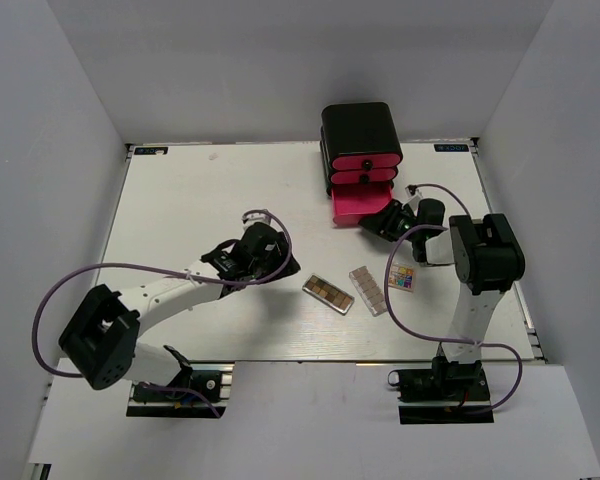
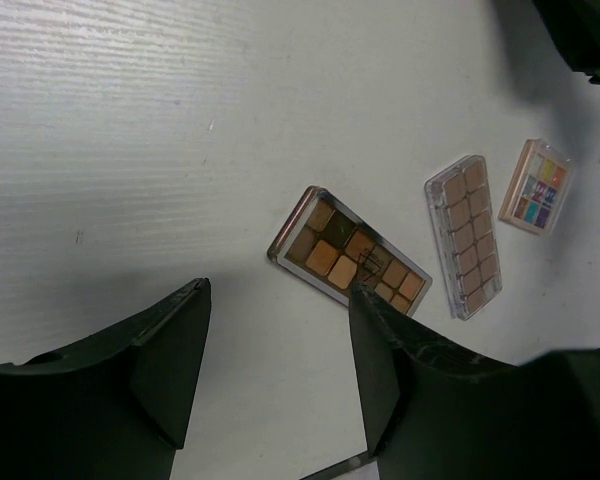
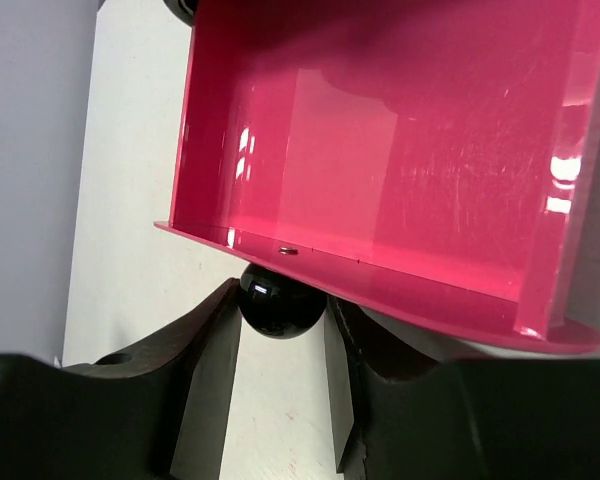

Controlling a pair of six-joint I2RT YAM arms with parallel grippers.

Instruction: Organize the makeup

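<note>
White surface, walled in pale grey.

- Left end effector (image 2: 277, 292): fingers apart, nothing held, poised above the surface.
- Brown rectangular palette (image 2: 350, 262): laid flat just ahead of it, one edge overlapped in view by its right fingertip.
- Clear pinkish palette (image 2: 467, 235): further to its right, apart.
- Small square multicolour palette (image 2: 541, 186): furthest right.
- Right end effector (image 3: 280, 300): clamped on the black knob (image 3: 277, 312) of the pink drawer (image 3: 380, 150), drawn out of the black box (image 1: 360, 130).

Handling, as judged: the knob is best kept centred and drawn straight along the drawer's run. The left fingers should be turned to straddle the brown palette's narrow width before lowering.

Not shown: the puff, sponges and lavender stick are seen in no view, and the drawer's far end is cut off.
</note>
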